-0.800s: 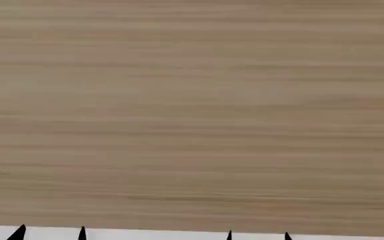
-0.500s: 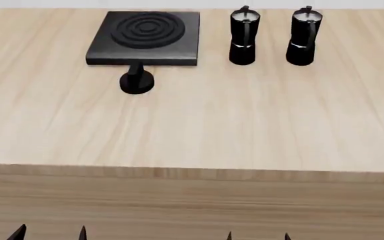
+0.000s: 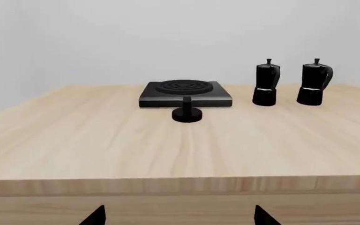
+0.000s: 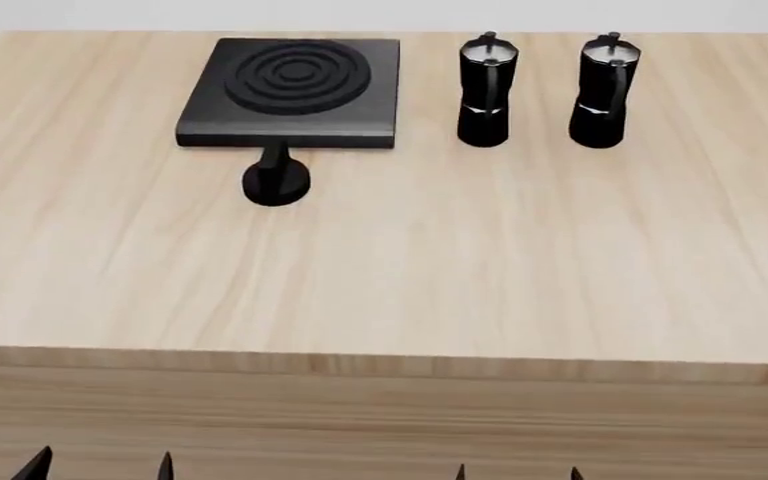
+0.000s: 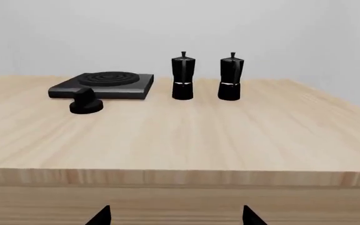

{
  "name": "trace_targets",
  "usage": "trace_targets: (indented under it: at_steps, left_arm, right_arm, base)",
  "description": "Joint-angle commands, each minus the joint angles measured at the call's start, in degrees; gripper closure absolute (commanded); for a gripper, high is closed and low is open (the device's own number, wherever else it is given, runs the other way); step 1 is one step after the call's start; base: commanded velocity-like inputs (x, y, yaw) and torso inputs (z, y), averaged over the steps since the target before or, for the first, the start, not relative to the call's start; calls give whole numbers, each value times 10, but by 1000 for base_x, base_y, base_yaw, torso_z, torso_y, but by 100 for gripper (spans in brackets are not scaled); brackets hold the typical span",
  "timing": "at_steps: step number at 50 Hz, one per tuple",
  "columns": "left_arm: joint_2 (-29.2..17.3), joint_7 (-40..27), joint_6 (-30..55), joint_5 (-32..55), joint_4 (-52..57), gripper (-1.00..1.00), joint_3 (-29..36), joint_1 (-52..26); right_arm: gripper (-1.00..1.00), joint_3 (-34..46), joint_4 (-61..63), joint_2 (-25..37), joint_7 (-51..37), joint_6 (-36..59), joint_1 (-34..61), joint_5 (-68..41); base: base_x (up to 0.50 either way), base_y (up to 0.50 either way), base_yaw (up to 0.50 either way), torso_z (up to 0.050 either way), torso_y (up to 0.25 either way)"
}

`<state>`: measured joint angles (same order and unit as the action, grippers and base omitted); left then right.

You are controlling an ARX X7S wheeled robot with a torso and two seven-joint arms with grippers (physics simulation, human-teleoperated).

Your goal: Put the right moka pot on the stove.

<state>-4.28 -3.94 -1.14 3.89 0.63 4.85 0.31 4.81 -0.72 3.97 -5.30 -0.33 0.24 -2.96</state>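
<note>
A light wooden table [image 4: 398, 270] with fine lengthwise grain is seen from above in the head view, its near edge shown as a squared, paler band above a wooden front panel. Behind the table, a plain pale grey wall [image 3: 167, 37] is shown in both wrist views. Left of centre at the back of the tabletop the stove [image 4: 293, 92] is laid flat: a matte black square slab with rounded corners, with concentric raised burner rings on its upper face. Just in front of its near edge, close to it, a small black knob [image 4: 276, 180] is set on a round base. To the right of the stove, two glossy black faceted moka pots are stood upright side by side and apart, each narrow at the waist with a silvery lid and a small knob on top. The right moka pot [image 4: 604, 92] is placed at the far right of the table, well apart from the stove, with the second moka pot [image 4: 486, 92] between them. The left gripper [image 4: 101, 466] and the right gripper [image 4: 516, 472] are held low in front of the table's near edge; only dark pointed fingertips are shown, spread apart with nothing between them.
</note>
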Motion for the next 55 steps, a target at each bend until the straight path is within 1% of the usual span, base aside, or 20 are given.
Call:
trace_targets:
  at_steps: [1, 12, 17, 19, 20, 21, 22, 23, 25, 27, 39, 55]
  left_arm:
    - [-9, -7, -3, 8, -1, -100, 10, 0]
    - [-14, -20, -3, 18, -6, -100, 14, -4]
    - [-15, -25, -6, 26, -5, -100, 14, -6]
    - [-13, -49, 13, 6, -8, -100, 15, -11]
    - [-14, -57, 9, -8, -17, -100, 20, -14]
    - [-15, -45, -13, 8, -11, -100, 18, -9]
    - [-17, -30, -5, 32, 0, -100, 16, -5]
    - [-19, -29, 1, 36, 3, -100, 16, -5]
    - [-20, -37, 4, 24, -3, -100, 21, -7]
    - [-21, -29, 1, 39, -4, -100, 21, -8]
    - [-26, -42, -6, 38, -10, -100, 26, -9]
    - [-32, -51, -5, 47, -10, -100, 33, -11]
  right_arm:
    - [-100, 10, -1, 8, -12, -1, 1, -6]
    - [-100, 17, -2, 15, -21, 2, 2, -14]
    - [-100, 21, -3, 17, -25, 2, 3, -17]
    - [-100, 23, -3, 19, -27, 2, 3, -17]
    - [-100, 23, -4, 19, -28, 0, 3, -16]
    - [-100, 24, -2, 20, -29, 3, 3, -18]
    - [-100, 25, 0, 20, -31, 7, 3, -17]
    - [-100, 25, -1, 20, -32, 10, 5, -18]
    - [-100, 27, -3, 21, -38, 19, 7, -16]
    - [-100, 30, -4, 22, -40, 12, 6, -13]
    - [-100, 35, -8, 27, -50, 18, 10, -18]
    - [-100, 44, -10, 33, -58, 13, 10, -24]
  base:
    - [0, 0, 0, 50, 2]
    - [0, 0, 0, 48, 1]
    - [0, 0, 0, 0, 0]
    - [0, 0, 0, 0, 0]
    - [0, 0, 0, 0, 0]
    - [0, 0, 0, 0, 0]
    - [0, 0, 0, 0, 0]
    - [0, 0, 0, 0, 0]
    - [0, 0, 0, 0, 0]
    - [0, 0, 0, 0, 0]
    - [0, 0, 0, 0, 0]
    - [219, 0, 0, 0, 0]
